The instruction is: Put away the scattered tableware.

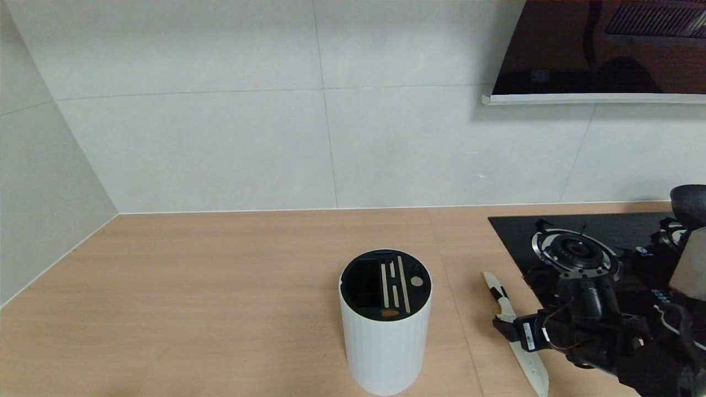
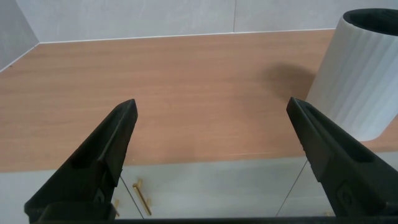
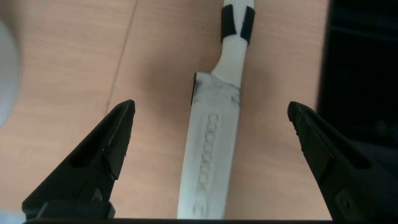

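A white knife (image 1: 533,366) with a black-banded handle lies flat on the wooden counter, to the right of a white ribbed knife holder (image 1: 386,336) whose black top has slots. My right gripper (image 1: 510,331) hovers open just above the knife, near where blade meets handle. In the right wrist view the knife (image 3: 211,143) lies lengthwise between the spread fingers of my right gripper (image 3: 210,112), touching neither. My left gripper (image 2: 211,106) is open and holds nothing, held back in front of the counter, with the holder (image 2: 360,68) off to one side.
A black gas hob (image 1: 573,237) with burners sits close beside the knife on the right, and a range hood (image 1: 601,49) hangs above it. Tiled walls close the back and left. Bare wooden counter (image 1: 220,286) stretches left of the holder.
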